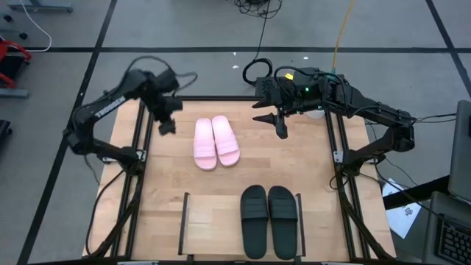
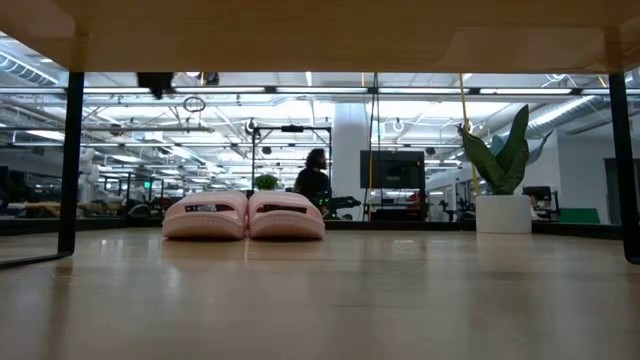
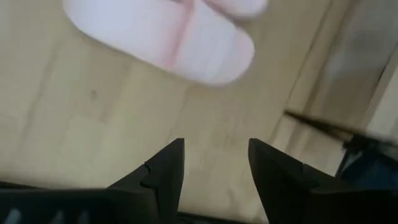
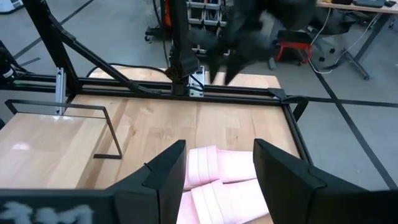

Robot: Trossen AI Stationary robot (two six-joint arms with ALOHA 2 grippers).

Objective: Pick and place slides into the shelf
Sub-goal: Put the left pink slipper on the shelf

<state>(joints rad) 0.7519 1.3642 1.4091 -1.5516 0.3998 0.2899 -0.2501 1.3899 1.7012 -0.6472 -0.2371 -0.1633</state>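
Observation:
The pale pink slides [image 1: 215, 141] lie side by side, soles down, on the far middle of the tabletop; the low view shows them [image 2: 245, 215] too. The black slides [image 1: 268, 221] lie on the right part of the shelf [image 1: 213, 224], between its thin black end rails. My left gripper [image 1: 166, 124] hangs open above the table, left of the pink pair [image 3: 180, 37], with nothing between its fingers [image 3: 214, 165]. My right gripper [image 1: 271, 124] is raised to the right of the pink pair [image 4: 224, 177], open and empty [image 4: 217, 165].
Black frame posts and rails [image 1: 136, 147] [image 1: 338, 154] run along the table's left and right sides. The shelf's board [image 2: 300, 30] spans the top of the low view on black legs [image 2: 70, 160]. Bare wood lies between the pink pair and the shelf [image 1: 221, 184].

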